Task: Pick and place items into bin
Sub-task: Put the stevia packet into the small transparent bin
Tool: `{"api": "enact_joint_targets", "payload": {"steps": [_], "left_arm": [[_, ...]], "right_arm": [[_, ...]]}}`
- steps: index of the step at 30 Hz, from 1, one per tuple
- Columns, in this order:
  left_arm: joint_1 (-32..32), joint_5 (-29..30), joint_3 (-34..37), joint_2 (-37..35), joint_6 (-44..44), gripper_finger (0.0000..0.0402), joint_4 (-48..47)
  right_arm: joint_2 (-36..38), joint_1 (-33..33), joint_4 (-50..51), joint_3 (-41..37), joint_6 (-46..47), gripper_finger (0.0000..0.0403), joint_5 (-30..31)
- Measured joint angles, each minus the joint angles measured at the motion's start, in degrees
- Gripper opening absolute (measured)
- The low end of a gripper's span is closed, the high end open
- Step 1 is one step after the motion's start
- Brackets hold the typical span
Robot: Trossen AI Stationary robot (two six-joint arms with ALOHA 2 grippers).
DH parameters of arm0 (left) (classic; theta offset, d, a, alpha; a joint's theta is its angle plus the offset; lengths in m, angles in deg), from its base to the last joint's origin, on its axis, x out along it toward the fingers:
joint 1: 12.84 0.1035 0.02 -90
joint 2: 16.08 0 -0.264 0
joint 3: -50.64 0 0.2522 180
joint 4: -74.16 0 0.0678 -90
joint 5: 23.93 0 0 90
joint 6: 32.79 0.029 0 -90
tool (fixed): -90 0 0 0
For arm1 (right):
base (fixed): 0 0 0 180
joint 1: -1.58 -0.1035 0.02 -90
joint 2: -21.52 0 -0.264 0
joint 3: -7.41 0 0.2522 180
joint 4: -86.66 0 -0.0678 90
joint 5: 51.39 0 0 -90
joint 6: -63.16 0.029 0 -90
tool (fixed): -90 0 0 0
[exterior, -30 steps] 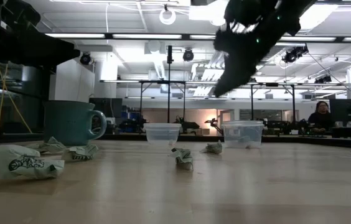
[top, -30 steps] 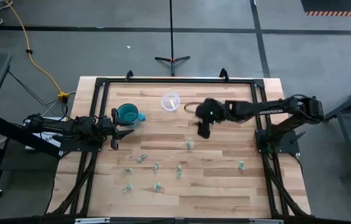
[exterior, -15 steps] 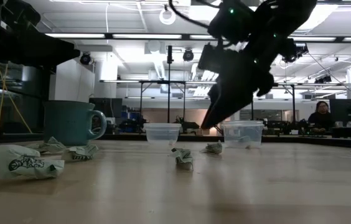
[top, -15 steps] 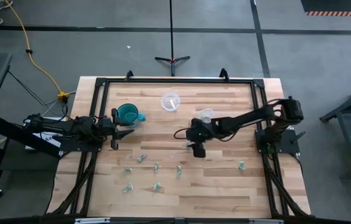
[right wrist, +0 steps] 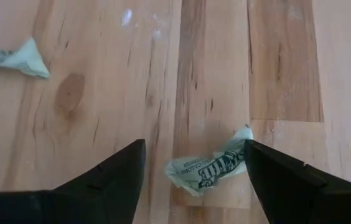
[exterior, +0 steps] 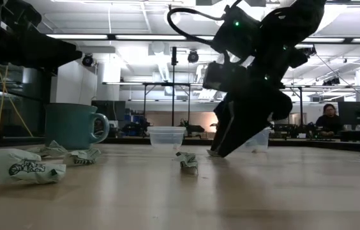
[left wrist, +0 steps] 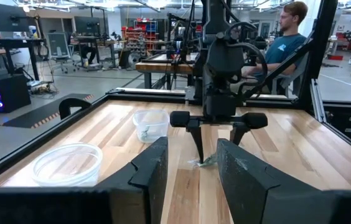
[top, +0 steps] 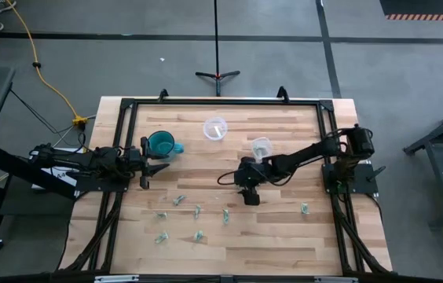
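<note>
The items are small crumpled pale green-and-whitish wrappers. Several lie toward the near side of the table (top: 198, 211), and one lies apart near the right edge (top: 305, 208). My right gripper (top: 250, 193) is open and low over the table's middle. Its fingers stand on either side of one wrapper (right wrist: 210, 168), which lies flat on the wood. In the low view the gripper (exterior: 217, 151) reaches almost to the tabletop. Two clear bins (top: 215, 128) (top: 261, 147) stand farther back. My left gripper (top: 146, 163) is open and waits by the teal mug (top: 161, 144).
The teal mug (exterior: 75, 126) stands at far left with wrappers in front of it (exterior: 23, 166). Another wrapper (exterior: 187, 161) lies just left of my right gripper. A black frame (top: 221, 102) rims the table. A person sits at a desk beyond the table (left wrist: 290, 37).
My right gripper has swung from beside the right-hand bin toward the table's near edge and a little left. It has come down until its open fingers straddle one wrapper on the table. The left arm has kept still.
</note>
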Motion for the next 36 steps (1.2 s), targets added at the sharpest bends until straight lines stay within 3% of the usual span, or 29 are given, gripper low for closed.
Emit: {"api": "enact_joint_targets", "payload": {"steps": [9, 27, 36], "left_arm": [[-0.01, 0.00, -0.01, 0.00, -0.02, 0.0172, 0.00], [0.00, 0.00, 0.01, 0.00, -0.02, 0.0172, -0.02], [-0.02, 0.00, -0.01, 0.00, -0.02, 0.0172, -0.02]], "right_arm": [[-0.09, 0.00, 2.02, 0.11, -0.41, 0.0221, 1.25], [0.81, 0.11, 3.58, 0.00, -2.04, 0.0011, 2.28], [11.73, 0.13, 9.96, -0.13, -6.22, 0.0003, 13.33]]}}
